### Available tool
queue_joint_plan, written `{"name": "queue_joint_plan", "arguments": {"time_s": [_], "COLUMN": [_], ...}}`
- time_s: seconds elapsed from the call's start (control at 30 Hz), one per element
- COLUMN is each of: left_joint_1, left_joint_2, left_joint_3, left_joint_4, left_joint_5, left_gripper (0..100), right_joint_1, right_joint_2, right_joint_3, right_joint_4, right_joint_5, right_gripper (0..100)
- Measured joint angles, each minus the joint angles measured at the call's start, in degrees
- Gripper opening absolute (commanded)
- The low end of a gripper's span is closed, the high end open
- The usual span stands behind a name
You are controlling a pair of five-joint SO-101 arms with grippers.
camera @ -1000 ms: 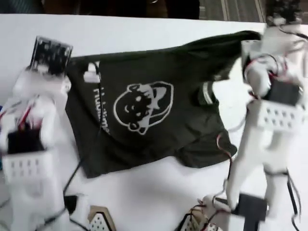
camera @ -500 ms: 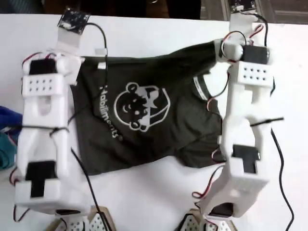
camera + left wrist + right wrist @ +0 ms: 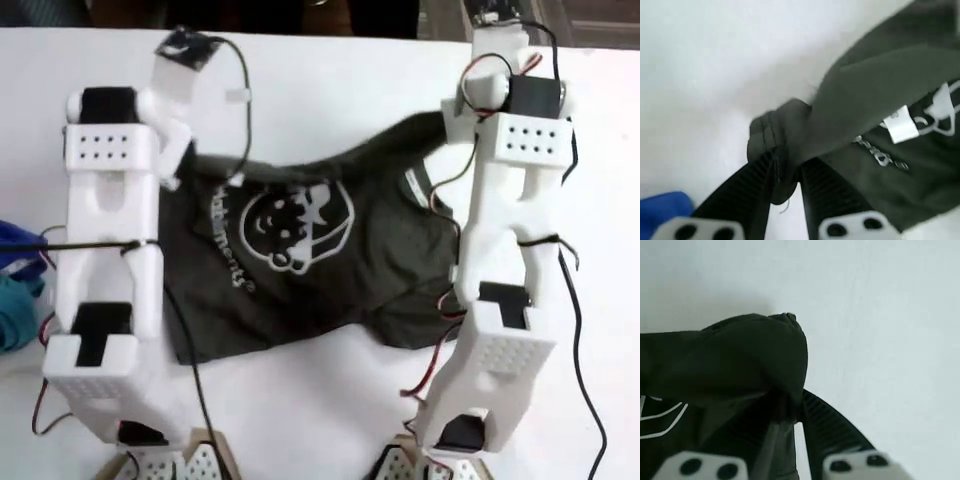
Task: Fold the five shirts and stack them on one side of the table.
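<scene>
A dark shirt (image 3: pixel 300 270) with a white cartoon face print (image 3: pixel 295 220) is being held spread across the middle of the white table (image 3: pixel 330 70), between the two arms. The left arm (image 3: pixel 105 250) is being stretched along the shirt's left edge, and the right arm (image 3: pixel 510 230) along its right edge. In the left wrist view, a bunched, stitched corner of the shirt (image 3: pixel 785 130) is being pinched in the left gripper (image 3: pixel 788 162), whose black jaws are being pressed together on the cloth, with a small white label (image 3: pixel 901 125) being shown on the fabric farther in. In the right wrist view, a rounded fold of the shirt (image 3: pixel 740 355) is being clamped in the right gripper (image 3: pixel 794 407), its jaws being closed on the fabric above the bare tabletop (image 3: pixel 880 315). The near part of the shirt is lying flat on the table, with a sleeve lying at the near right. Blue and teal cloth (image 3: pixel 15 285) is lying at the left edge of the table, beside the left arm.
</scene>
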Motion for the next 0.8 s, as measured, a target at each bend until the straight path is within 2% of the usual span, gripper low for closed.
{"name": "queue_joint_plan", "arguments": {"time_s": [0.2, 0.37, 0.63, 0.8], "left_joint_1": [0.18, 2.02, 2.46, 2.64], "left_joint_2": [-0.26, -7.30, -23.56, -27.96], "left_joint_3": [1.05, 12.66, 39.74, 50.55], "left_joint_4": [6.33, 6.42, -3.60, -7.74], "left_joint_5": [0.00, -1.76, -2.64, -2.64], "left_gripper": [3, 3, 3, 3], "right_joint_1": [2.37, 6.24, 7.03, 7.65], "right_joint_2": [0.00, -0.97, -19.87, -32.44], "right_joint_3": [-0.09, 2.55, 26.02, 43.96], "right_joint_4": [7.65, 8.97, 8.97, 5.54], "right_joint_5": [1.93, 4.84, 11.43, 14.68], "right_gripper": [1.7, 1.7, 1.7, 1.7]}}
